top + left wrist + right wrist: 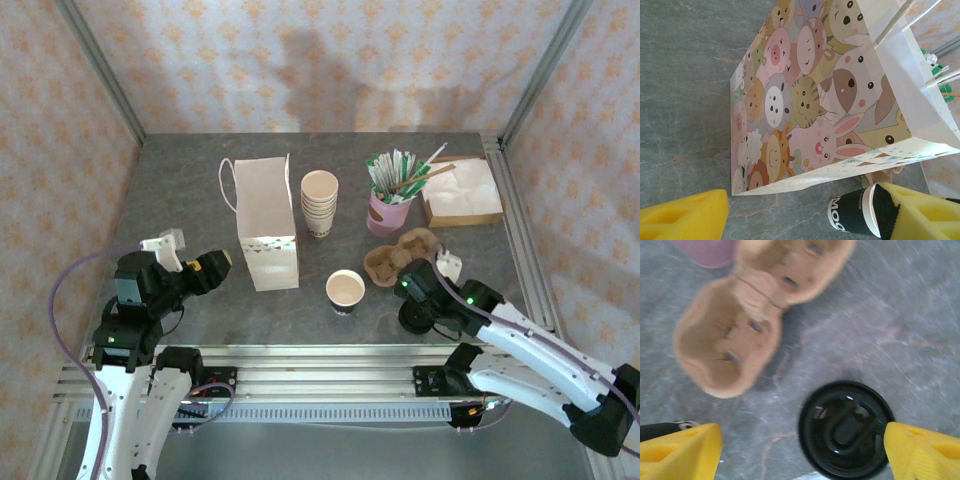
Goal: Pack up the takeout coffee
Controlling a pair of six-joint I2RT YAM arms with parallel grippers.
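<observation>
Takeout coffee cup (345,290) stands upright and lidless on the tabletop (180,200), just right of the white paper bag (266,225). Black lid (845,427) lies flat on the tabletop, near the cup carrier (740,325). Right hand (802,442) open, fingers well above the lid. Left hand (802,212) open and empty, facing the bag's printed side, with the cup beyond the bag.

Lid (846,429) is showing glossy black plastic, carrier (725,345) is looking rough matt pulp, bag (805,100) is reading smooth printed paper, cup (847,217) is showing dark printed paper.
</observation>
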